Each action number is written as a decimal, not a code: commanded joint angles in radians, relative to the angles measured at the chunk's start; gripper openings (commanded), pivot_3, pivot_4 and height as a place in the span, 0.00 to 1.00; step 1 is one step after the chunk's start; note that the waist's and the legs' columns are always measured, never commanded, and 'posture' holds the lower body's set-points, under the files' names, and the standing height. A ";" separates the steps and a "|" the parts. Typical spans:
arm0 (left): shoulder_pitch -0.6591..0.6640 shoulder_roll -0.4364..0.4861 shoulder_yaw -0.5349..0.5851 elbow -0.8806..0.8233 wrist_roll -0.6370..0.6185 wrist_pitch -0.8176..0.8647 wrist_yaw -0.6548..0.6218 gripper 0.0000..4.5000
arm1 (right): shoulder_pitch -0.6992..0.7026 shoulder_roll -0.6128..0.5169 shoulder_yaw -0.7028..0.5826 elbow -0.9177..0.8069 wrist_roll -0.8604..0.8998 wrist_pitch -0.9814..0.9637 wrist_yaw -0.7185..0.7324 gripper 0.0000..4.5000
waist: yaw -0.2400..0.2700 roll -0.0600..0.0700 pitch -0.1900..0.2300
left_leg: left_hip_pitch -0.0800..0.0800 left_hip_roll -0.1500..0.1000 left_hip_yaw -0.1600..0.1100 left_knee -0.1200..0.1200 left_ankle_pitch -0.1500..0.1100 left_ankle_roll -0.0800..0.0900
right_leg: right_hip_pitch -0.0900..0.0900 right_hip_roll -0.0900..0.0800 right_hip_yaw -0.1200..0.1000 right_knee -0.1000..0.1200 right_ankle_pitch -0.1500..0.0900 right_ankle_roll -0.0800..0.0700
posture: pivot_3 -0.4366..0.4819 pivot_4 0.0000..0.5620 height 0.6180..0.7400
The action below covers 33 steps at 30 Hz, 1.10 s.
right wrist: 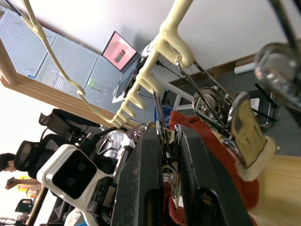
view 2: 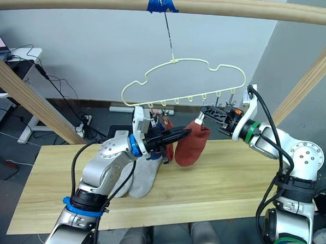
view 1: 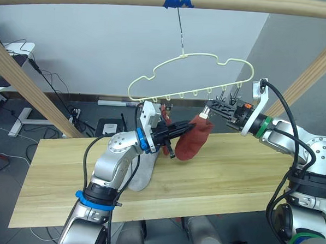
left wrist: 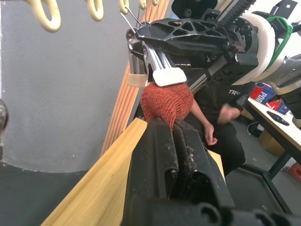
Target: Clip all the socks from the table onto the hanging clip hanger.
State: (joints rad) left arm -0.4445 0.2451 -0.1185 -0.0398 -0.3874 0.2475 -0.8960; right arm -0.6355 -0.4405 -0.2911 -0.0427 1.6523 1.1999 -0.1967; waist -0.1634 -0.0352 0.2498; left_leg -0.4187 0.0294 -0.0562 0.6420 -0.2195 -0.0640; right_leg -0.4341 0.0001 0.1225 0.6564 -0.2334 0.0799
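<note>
Partial "POR" on red-blue box (left wrist: 261, 93), rest illegible.

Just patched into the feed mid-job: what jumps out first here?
A rust red sock is stretched in mid-air between both claws, just under the pale yellow clip hanger. The left claw pinches its upper part; the right claw is at its top edge by a metal clip. A grey sock lies on the table.

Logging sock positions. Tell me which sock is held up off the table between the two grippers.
The rust red sock, pinched by the left gripper and held under the clip hanger. The light grey sock lies flat on the table.
</note>
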 commanded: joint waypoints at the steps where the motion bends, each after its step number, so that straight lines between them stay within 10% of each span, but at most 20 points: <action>1: -0.024 -0.006 0.006 -0.015 -0.010 -0.024 0.000 0.00 | 0.009 -0.021 0.010 -0.018 0.036 -0.015 0.010 0.39 | 0.000 0.000 0.000 | 0.000 0.000 0.000 0.000 0.000 0.000 | 0.000 0.000 0.000 0.000 0.000 0.000 | 0.30 0.40 1.00; 10: -0.037 -0.003 0.008 -0.004 0.002 -0.035 0.014 0.00 | 0.067 -0.127 0.014 -0.124 -0.041 -0.043 0.072 1.00 | 0.002 0.001 0.001 | 0.000 0.000 0.000 -0.001 0.000 0.000 | -0.001 0.000 0.000 0.000 0.000 0.000 | 0.29 0.40 1.00; 13: -0.038 0.004 0.011 0.001 0.001 -0.022 0.022 0.05 | 0.104 -0.194 0.028 -0.217 -0.149 -0.067 0.149 1.00 | 0.003 0.001 0.001 | -0.002 0.000 0.001 -0.001 0.000 0.000 | -0.002 0.000 0.000 -0.002 0.000 0.000 | 0.29 0.40 1.00; 28: 0.095 0.240 0.166 -0.171 -0.148 0.204 -0.007 0.99 | 0.326 -0.128 0.205 -0.602 -0.758 -0.414 0.179 1.00 | -0.004 0.001 0.001 | -0.002 0.001 0.002 -0.003 0.000 0.000 | -0.004 0.000 0.001 -0.003 0.000 0.000 | 0.27 0.41 1.00; 33: 0.148 0.300 0.263 -0.292 -0.269 0.381 0.083 0.99 | 0.347 -0.059 0.288 -0.607 -0.948 -0.531 0.201 1.00 | -0.001 0.001 0.001 | -0.002 0.002 0.002 -0.005 0.000 0.000 | -0.005 0.000 0.001 -0.004 0.000 0.000 | 0.30 0.40 1.00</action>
State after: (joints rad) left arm -0.3056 0.5310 0.1064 -0.2647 -0.6070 0.5751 -0.8472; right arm -0.2916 -0.5083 -0.0154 -0.6084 0.7642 0.7251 -0.0141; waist -0.1648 -0.0341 0.2507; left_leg -0.4206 0.0310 -0.0540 0.6367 -0.2196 -0.0642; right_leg -0.4391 0.0003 0.1236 0.6525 -0.2335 0.0801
